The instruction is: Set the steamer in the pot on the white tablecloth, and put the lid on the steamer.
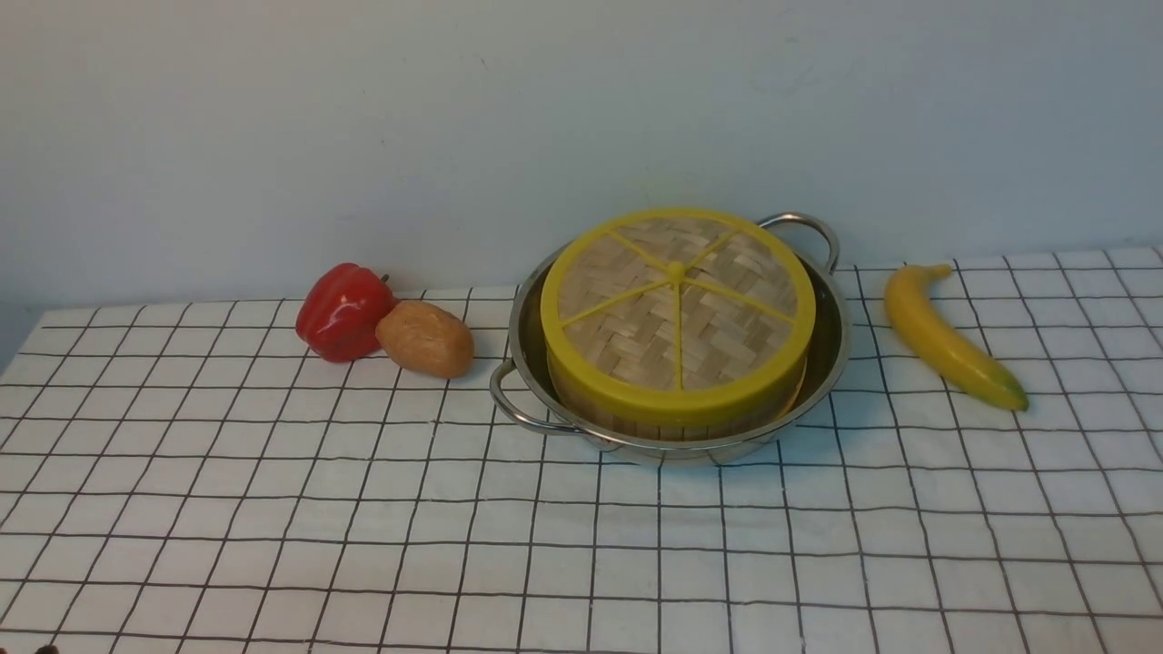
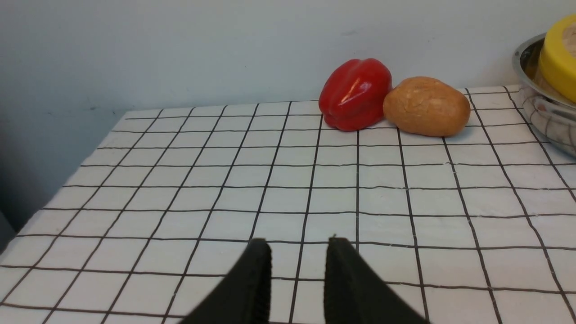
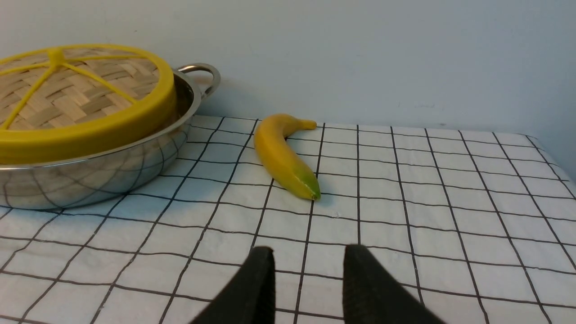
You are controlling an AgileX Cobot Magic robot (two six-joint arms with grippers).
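The pot [image 1: 822, 363] stands on the white tablecloth [image 1: 363, 527] at centre right. The steamer sits inside it; only a strip of its bamboo wall [image 1: 636, 425] shows. The lid [image 1: 677, 304] lies flat on top of the steamer and hides the dumplings. Neither gripper shows in the front view. My left gripper [image 2: 299, 245] is open and empty, low over the cloth, with the pot [image 2: 546, 117] and lid [image 2: 558, 58] far off at the frame's edge. My right gripper [image 3: 308, 252] is open and empty over the cloth, apart from the pot [image 3: 90, 175] and lid [image 3: 67, 90].
A red pepper [image 1: 343, 311] and a brown potato [image 1: 425, 339] lie touching left of the pot; both show in the left wrist view [image 2: 355, 93], [image 2: 426, 105]. A banana [image 1: 949, 341] lies right of the pot, and shows in the right wrist view [image 3: 283, 157]. A wall stands behind.
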